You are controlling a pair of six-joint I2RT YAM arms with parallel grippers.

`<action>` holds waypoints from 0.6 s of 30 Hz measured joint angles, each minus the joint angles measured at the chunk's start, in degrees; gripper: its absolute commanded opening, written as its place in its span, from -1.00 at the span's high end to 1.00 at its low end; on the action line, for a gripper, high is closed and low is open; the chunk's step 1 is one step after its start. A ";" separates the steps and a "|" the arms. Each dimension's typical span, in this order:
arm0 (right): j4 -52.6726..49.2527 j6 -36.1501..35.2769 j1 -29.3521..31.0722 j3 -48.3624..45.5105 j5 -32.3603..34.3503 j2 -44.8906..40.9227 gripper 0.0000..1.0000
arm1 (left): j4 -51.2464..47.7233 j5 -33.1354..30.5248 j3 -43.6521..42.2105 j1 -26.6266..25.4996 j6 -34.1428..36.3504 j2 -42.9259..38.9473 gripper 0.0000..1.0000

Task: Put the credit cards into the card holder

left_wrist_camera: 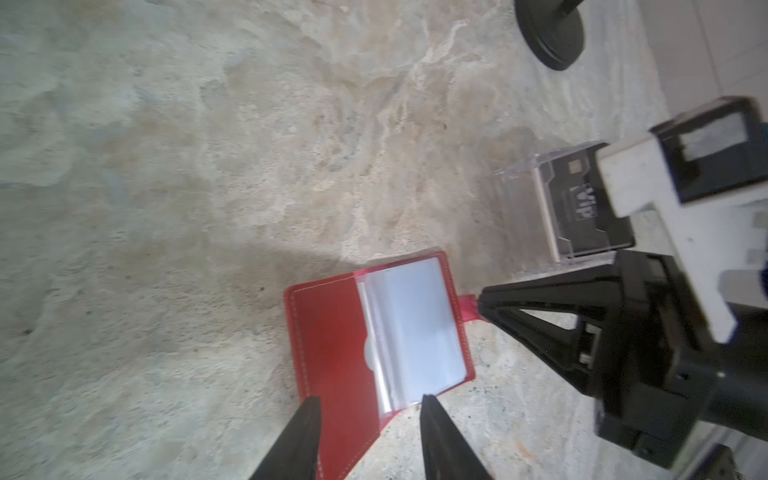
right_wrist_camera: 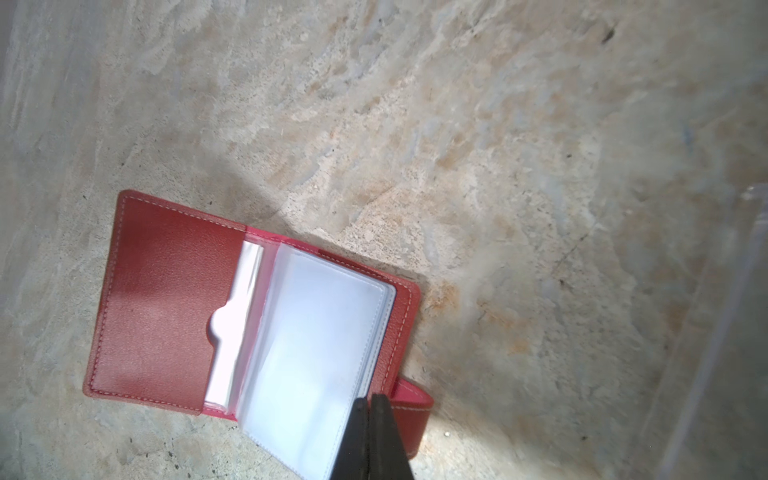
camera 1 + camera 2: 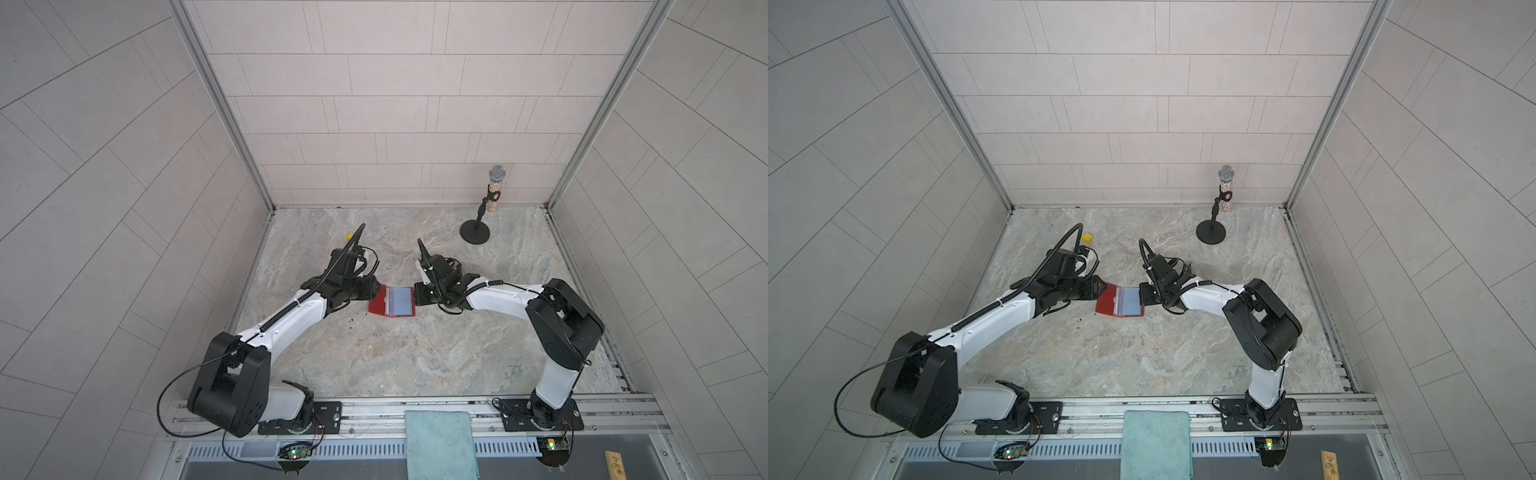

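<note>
Bimanual cell seen from above and from both wrists. The tabletop (image 3: 374, 357) is a grey-beige marbled slab with a few dark specks near its middle, enclosed on three sides by walls of pale rectangular tiles (image 3: 395, 83) that meet at aluminium corner posts (image 3: 224, 108); an aluminium rail (image 3: 374, 409) along the near edge carries both arm bases, with a teal cloth (image 3: 438, 444) draped over it. The card holder (image 3: 392, 302) lies open and flat near the middle of the slab, between the two grippers, red cover towards the left arm and clear sleeves towards the right arm in both top views. The left gripper (image 1: 370, 398) hangs over the holder's near edge with its jaws apart and nothing between them. The right gripper (image 2: 369, 398) has its jaws pressed together, its tip meeting the snap tab strap (image 1: 468, 308); whether the strap is nipped or merely touched is unclear from these angles. The credit cards (image 1: 582, 203), black with "VIP" lettering, stand in a clear stand (image 1: 523, 183) on the slab just beside the right gripper and apart from the holder. A microphone (image 3: 495, 187) on a round black base stands at the far right corner, and a small yellow cube (image 3: 1087, 237) lies beyond the left wrist
</note>
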 measured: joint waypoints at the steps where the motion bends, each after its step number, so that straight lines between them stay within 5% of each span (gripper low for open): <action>1: 0.07 0.02 0.00 0.00 -0.13 0.00 1.00 | 0.42 1.01 0.15 -0.24 -0.33 0.76 0.11; 18: 1.09 0.37 -0.50 -0.44 -1.53 0.00 1.00 | 2.23 7.26 4.83 -3.89 -4.44 16.85 0.16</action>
